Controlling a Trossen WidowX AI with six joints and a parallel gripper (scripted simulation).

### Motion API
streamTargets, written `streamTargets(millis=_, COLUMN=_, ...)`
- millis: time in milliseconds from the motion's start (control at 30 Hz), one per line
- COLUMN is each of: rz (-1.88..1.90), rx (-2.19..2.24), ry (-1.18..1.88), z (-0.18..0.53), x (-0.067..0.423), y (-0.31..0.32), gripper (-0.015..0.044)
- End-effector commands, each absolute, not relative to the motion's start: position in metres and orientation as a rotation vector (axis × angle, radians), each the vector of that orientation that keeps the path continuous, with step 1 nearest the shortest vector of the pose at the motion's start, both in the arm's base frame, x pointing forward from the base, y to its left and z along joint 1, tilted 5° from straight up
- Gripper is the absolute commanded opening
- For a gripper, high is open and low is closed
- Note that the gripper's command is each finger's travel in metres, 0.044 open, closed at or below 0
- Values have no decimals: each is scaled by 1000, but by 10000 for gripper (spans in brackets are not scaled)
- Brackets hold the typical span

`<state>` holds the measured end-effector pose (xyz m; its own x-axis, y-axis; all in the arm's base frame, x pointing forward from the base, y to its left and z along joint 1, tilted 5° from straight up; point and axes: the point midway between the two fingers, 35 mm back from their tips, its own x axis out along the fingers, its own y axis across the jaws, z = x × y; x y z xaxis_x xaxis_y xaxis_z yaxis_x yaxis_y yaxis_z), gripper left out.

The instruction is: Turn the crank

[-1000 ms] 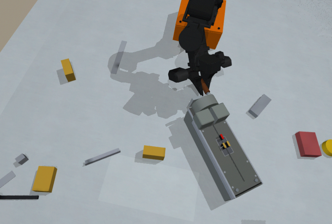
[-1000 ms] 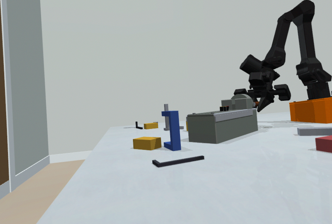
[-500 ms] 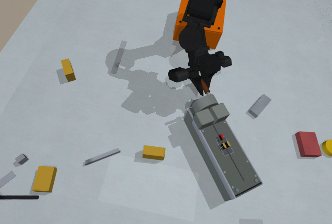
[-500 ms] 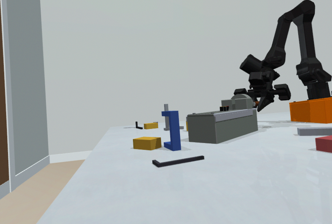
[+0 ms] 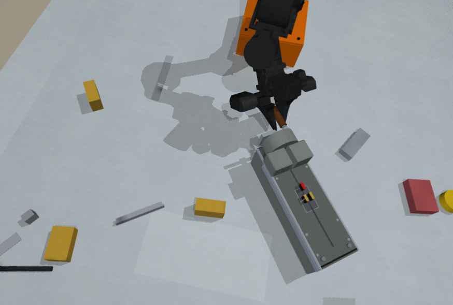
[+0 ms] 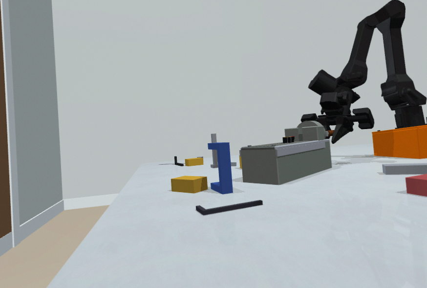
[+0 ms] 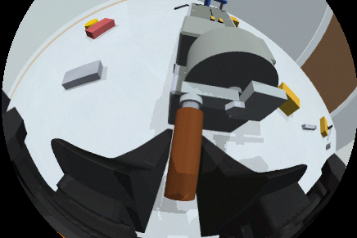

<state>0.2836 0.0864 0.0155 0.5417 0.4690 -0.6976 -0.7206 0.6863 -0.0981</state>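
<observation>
The grey crank machine [image 5: 322, 228] [image 6: 275, 166] [image 7: 228, 61] lies on the table with its round crank drum [image 5: 278, 140] facing the arm. The brown crank handle [image 5: 278, 118] [image 7: 184, 154] sticks out from the drum towards the wrist camera. My gripper [image 5: 277, 120] [image 6: 336, 136] [image 7: 182, 136] straddles the handle with its fingers slightly apart, loose around it rather than clamped. On the machine's top, the red pointer [image 5: 302, 185] sits a little towards the crank end of the two brass marks [image 5: 309, 196]. In the exterior view the slide is only a small dark block [image 6: 288, 139].
The orange arm base [image 5: 296, 43] [image 6: 399, 143] stands behind the machine. Yellow blocks [image 5: 209, 207] [image 5: 60, 243] [image 5: 93, 95], grey bars [image 5: 354, 143] [image 5: 139, 213], a red block [image 5: 420, 196] and a blue bracket [image 6: 220, 167] lie scattered around.
</observation>
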Motion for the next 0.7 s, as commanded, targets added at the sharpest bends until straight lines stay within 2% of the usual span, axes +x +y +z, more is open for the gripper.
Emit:
streamTargets(millis=0, rz=729, rx=-401, ry=693, z=15, x=284, y=86, gripper=157)
streamTargets(millis=367, rz=729, rx=-401, ry=693, z=15, x=284, y=86, gripper=440)
streamTargets(millis=667, rz=729, rx=-401, ry=692, z=40, x=284, y=88, gripper=440)
